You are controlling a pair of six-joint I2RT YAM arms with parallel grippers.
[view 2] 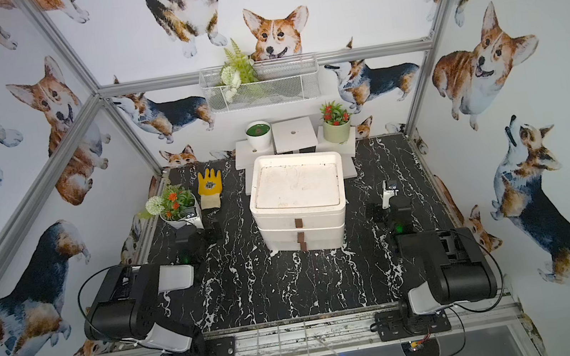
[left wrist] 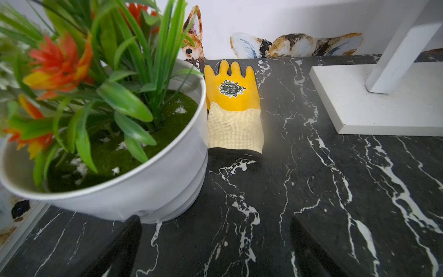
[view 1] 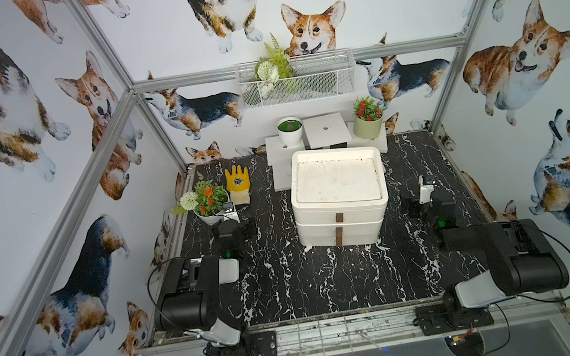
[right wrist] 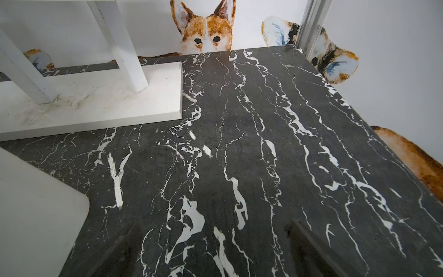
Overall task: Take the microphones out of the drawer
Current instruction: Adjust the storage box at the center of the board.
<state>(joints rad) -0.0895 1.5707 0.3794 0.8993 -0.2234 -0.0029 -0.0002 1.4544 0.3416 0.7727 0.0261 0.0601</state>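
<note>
Nearest in both top views, the left arm (view 1: 187,296) and right arm (view 1: 522,260) fold low over the front of the black marble worktop (view 1: 290,286). Between them stands a white drawer unit (view 1: 336,179). Its top drawer (view 1: 318,217) and lower drawer (view 1: 321,236) are both shut, and the microphone cannot be seen in any view. The left hand (view 1: 234,226) sits just beside a white flower pot (view 1: 204,216), and the right hand (view 1: 427,205) is on the unit's other side.

From the left wrist, the left hand (left wrist: 214,220) is spread wide and empty, one finger close to the flower pot (left wrist: 143,191). A yellow glove (left wrist: 232,96) lies flat beyond.

From the right wrist, the right hand (right wrist: 213,225) is likewise released over bare worktop, with the drawer unit (right wrist: 36,215) beside it and a white stand (right wrist: 96,100) ahead.
</note>
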